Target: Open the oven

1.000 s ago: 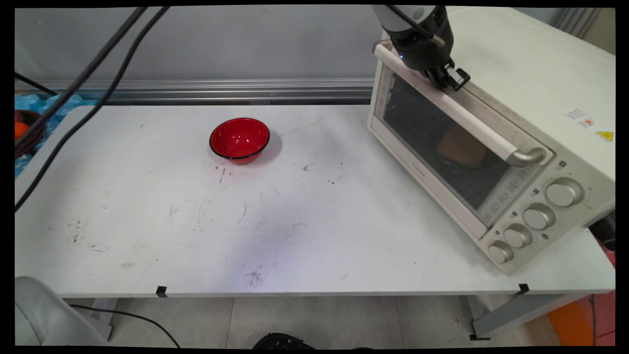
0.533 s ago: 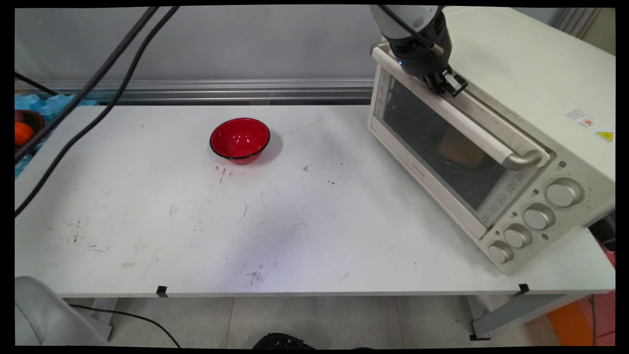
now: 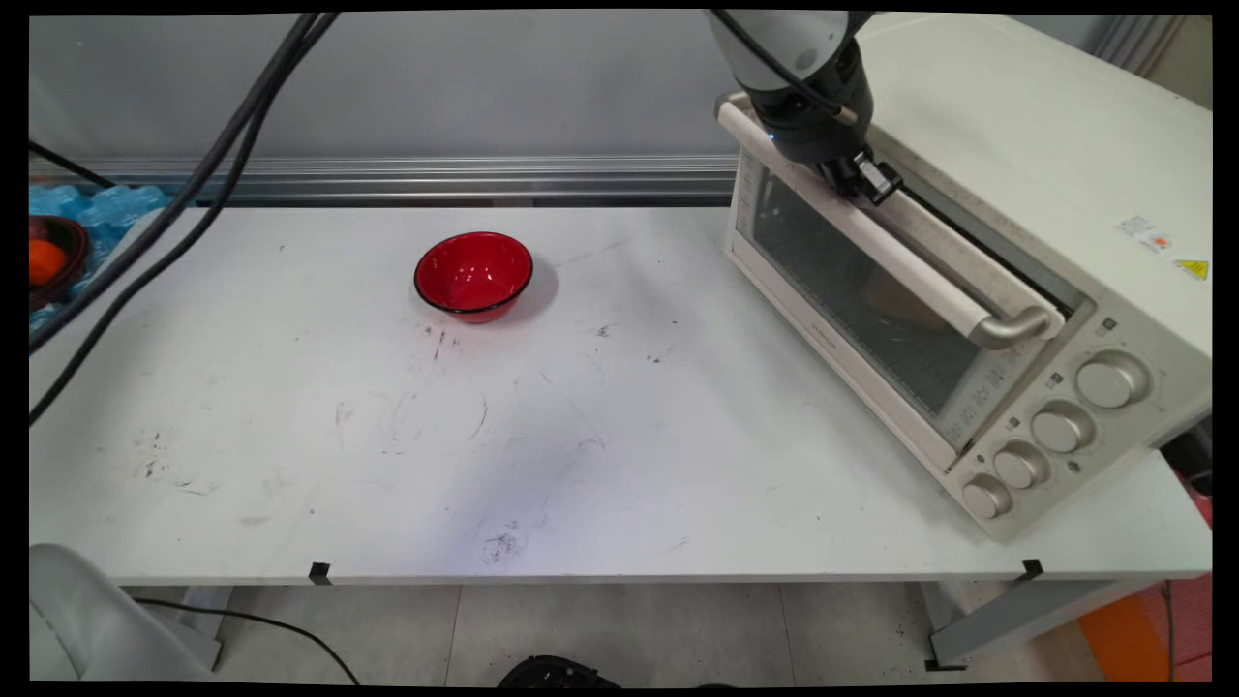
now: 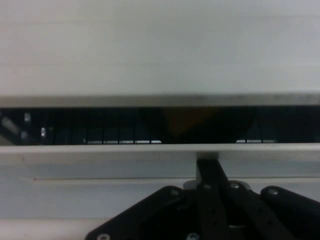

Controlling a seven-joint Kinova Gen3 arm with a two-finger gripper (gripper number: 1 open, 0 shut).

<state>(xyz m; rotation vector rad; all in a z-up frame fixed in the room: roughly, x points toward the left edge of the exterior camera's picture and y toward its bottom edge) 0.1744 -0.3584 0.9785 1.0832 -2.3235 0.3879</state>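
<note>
Oven door [image 3: 852, 290] now ajar, handle [image 3: 900, 252] diagonal.

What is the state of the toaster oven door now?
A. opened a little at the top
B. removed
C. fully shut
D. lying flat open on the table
A: a dark gap shows between the door top and the toaster oven body, with the pincer at the handle.

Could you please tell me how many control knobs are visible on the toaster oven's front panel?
4, in a row down the panel at the door's right: top, second, third, bottom. None seems hidden.
</note>
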